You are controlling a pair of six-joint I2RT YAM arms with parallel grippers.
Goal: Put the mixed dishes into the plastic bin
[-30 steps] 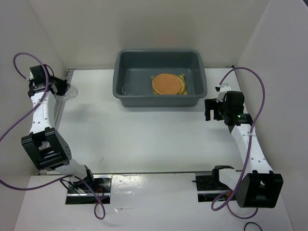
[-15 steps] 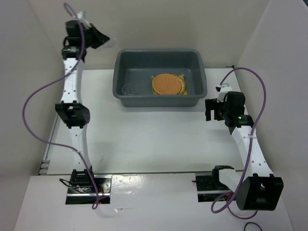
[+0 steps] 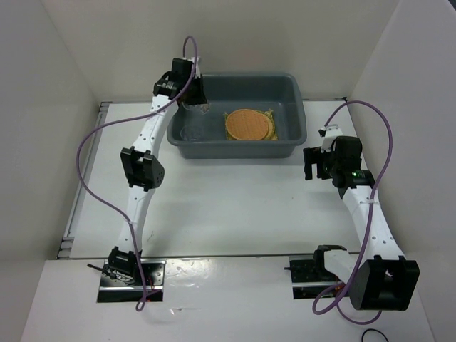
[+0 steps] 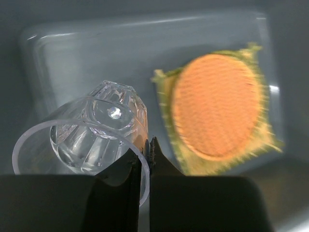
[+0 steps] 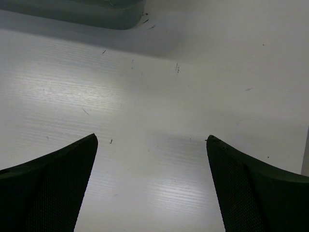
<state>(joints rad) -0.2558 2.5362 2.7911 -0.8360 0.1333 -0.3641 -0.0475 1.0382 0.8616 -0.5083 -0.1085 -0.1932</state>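
Observation:
The grey-blue plastic bin (image 3: 299, 121) stands at the back middle of the table. In it the orange-brown disc (image 3: 248, 124) lies on the yellow woven mat (image 3: 271, 114). Both show in the left wrist view, the disc (image 4: 215, 106) over the mat (image 4: 166, 82). A clear glass cup (image 3: 189, 132) sits at the bin's left end. My left gripper (image 3: 197, 104) hangs over the bin's back left corner, shut (image 4: 148, 145) on the rim of a second clear glass cup (image 4: 91, 135). My right gripper (image 3: 308, 165) is open (image 5: 152, 140) and empty over bare table right of the bin.
White walls enclose the table on the left, back and right. The bin's near right corner (image 5: 96, 14) shows at the top of the right wrist view. A metal rail (image 3: 85, 171) runs along the table's left edge.
My left arm has swung from the far left wall up and right to above the bin's left end, carrying the glass cup. The right arm has not moved.

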